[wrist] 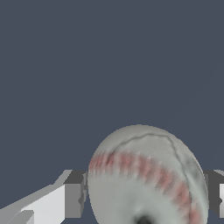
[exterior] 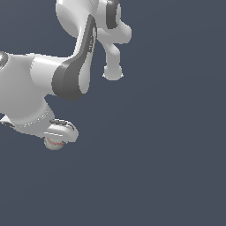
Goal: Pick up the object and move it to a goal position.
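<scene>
The object is an off-white ball (wrist: 144, 175) with red stitch marks. In the wrist view it sits between my two grey fingertips (wrist: 73, 194), which press against its two sides. My gripper (wrist: 146, 197) is shut on it. In the exterior view the ball (exterior: 54, 143) shows just under the white hand at the exterior view's left, partly hidden by the hand. The fingers are mostly hidden there by the ball and the hand. The ball looks held in the air, with no support seen under it.
The white and dark grey arm links (exterior: 73, 75) fill the upper part of the exterior view's left. A white round joint end (exterior: 113, 73) hangs at the top centre. Behind everything is plain dark blue-grey.
</scene>
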`<state>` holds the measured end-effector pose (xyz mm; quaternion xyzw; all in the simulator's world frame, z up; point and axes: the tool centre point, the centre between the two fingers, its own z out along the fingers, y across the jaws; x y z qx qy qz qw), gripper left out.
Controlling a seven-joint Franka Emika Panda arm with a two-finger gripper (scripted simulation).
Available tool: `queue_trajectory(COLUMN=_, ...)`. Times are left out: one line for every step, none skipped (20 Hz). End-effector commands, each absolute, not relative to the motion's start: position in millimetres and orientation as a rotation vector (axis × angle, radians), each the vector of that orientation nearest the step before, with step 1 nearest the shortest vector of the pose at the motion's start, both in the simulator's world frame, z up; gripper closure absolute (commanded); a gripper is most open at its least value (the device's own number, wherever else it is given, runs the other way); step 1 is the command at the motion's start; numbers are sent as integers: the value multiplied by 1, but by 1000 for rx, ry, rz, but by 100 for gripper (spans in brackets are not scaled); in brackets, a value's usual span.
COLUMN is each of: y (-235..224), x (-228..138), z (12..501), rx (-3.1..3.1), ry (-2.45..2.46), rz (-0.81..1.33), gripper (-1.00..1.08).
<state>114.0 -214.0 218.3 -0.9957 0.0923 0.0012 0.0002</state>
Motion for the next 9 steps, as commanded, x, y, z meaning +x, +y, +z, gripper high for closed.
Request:
queue_trajectory(y=-219, x=116, z=223, rx=-3128, ry=289, rz=0, gripper=108)
queue_trajectory(y=-221, x=117, z=224, rx=-3128, ry=289, rz=0, gripper=108)
queue_trajectory(y=-222, x=118, z=225, rx=-3128, ry=289, rz=0, gripper=108)
queue_trajectory(y=-223, x=118, z=225, rx=-3128, ry=289, rz=0, gripper=108)
queue_trajectory(y=-224, x=118, z=226, rx=-3128, ry=289, rz=0, gripper=108)
queue_trajectory(y=-225, x=119, z=226, rx=-3128, ry=289, rz=0, gripper=108)
queue_trajectory(y=-225, x=119, z=226, rx=-3128, ry=289, rz=0, gripper=108)
queue_trajectory(y=-225, x=119, z=226, rx=-3128, ry=289, rz=0, gripper=108)
queue_trajectory(y=-225, x=119, z=226, rx=-3128, ry=289, rz=0, gripper=108)
